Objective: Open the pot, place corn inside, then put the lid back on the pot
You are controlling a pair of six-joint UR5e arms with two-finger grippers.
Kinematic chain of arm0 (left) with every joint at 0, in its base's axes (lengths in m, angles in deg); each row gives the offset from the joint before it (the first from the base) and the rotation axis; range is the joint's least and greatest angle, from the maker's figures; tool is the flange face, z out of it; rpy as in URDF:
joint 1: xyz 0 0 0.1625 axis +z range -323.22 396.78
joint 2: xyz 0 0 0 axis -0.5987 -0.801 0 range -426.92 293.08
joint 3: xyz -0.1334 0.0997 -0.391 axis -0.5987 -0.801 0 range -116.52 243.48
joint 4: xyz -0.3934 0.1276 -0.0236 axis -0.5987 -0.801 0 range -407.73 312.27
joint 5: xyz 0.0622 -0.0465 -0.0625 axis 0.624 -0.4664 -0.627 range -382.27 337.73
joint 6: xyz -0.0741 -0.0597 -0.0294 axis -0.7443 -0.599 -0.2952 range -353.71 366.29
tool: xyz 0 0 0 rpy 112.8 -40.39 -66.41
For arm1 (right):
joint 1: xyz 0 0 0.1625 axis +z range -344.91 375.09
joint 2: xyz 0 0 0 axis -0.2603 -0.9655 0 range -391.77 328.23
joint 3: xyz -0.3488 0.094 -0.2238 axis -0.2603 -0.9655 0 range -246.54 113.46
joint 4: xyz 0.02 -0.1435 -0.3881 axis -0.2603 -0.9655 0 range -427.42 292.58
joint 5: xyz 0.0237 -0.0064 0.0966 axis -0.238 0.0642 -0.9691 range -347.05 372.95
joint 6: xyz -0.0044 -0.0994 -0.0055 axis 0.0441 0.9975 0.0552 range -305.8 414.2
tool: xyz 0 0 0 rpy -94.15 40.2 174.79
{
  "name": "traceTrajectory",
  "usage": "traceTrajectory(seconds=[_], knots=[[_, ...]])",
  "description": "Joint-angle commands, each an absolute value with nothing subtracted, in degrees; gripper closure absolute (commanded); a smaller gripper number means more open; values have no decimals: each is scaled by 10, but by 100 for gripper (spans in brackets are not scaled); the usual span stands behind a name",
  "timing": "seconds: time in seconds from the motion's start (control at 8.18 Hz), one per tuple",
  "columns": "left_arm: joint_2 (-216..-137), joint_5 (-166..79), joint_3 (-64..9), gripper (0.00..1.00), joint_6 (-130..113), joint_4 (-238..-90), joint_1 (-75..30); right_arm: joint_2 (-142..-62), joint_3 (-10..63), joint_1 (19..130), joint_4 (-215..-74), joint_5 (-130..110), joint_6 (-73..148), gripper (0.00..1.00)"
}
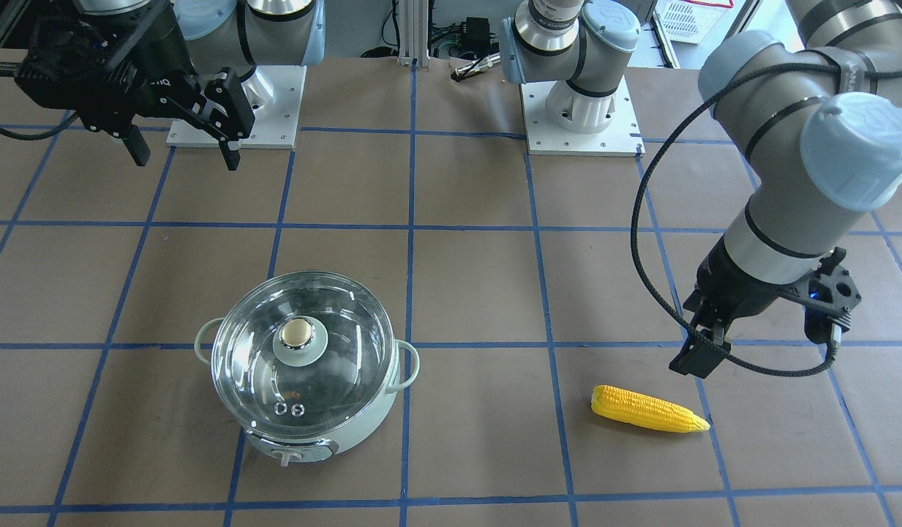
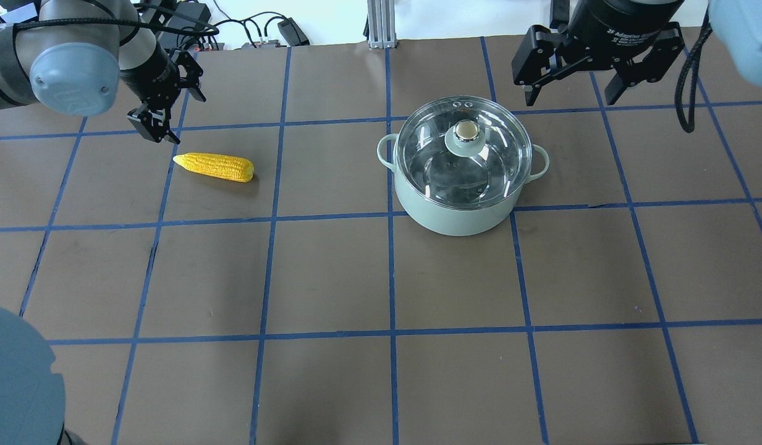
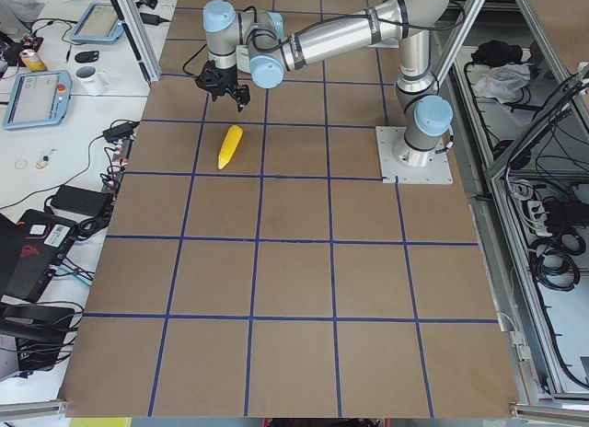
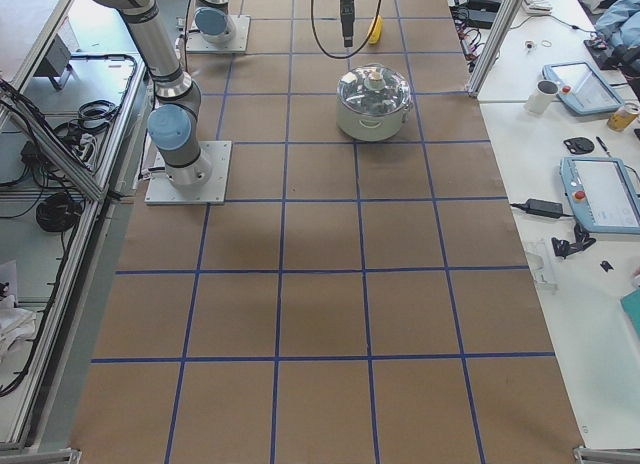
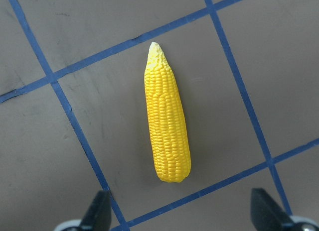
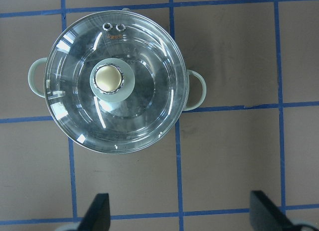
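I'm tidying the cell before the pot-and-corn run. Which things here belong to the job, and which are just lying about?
Job: pale mint-green round pot; clear glass lid with cream knob, on the pot; yellow corn cob; open left hand; open right hand.
Lying about: white mug; grey-framed tablet with red button; white plastic basket.

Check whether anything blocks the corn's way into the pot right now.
Yes: the lid sits closed on the pot, covering the opening. Nothing visible lies on the table between the corn and the pot. The right pincer hangs open, apart from the lid.
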State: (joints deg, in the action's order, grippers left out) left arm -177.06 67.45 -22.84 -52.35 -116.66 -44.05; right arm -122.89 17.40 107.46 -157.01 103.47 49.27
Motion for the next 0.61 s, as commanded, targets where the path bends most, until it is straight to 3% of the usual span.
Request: traceTrajectory(seconds=[0.0, 0.49], knots=[[-1795, 674, -228, 0, -544, -1162, -440, -1228, 174, 1075, -1570, 1035, 495, 0], [-1824, 674, -228, 0, -563, -1162, -440, -1228, 174, 1074, -1571, 1036, 495, 0]])
